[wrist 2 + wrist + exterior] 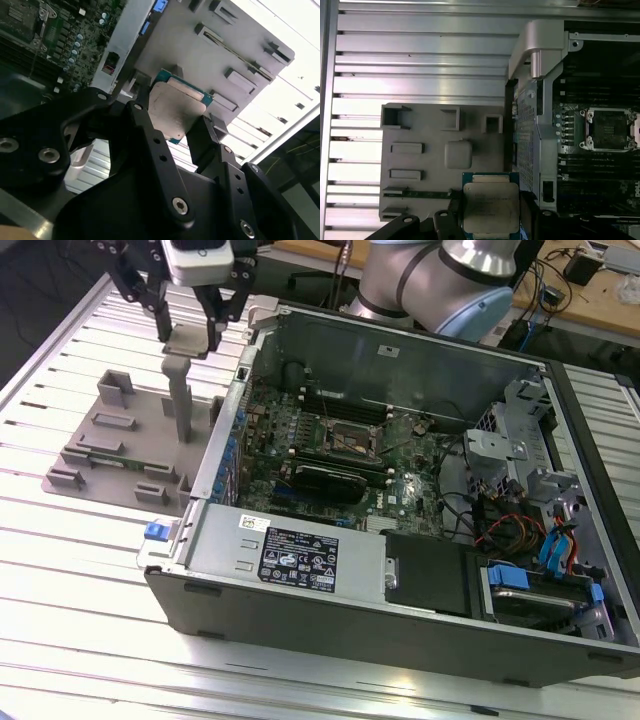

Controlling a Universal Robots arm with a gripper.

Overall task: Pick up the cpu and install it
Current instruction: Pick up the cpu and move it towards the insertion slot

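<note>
Your jaws clamp the cpu (491,207) by its edges, level, above the grey holder (432,165), likely sparing its contacts.

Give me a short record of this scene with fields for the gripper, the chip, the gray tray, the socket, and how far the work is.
gripper: shut on the chip, above the gray tray
chip: held flat between the two fingers, clear of the post
post: upright on the tray, nothing on its top
gray tray: on the slatted table, beside the computer case, on the exterior view's left
socket: on the board inside the open case, apart from the chip
work: chip picked up, not yet installed
</note>
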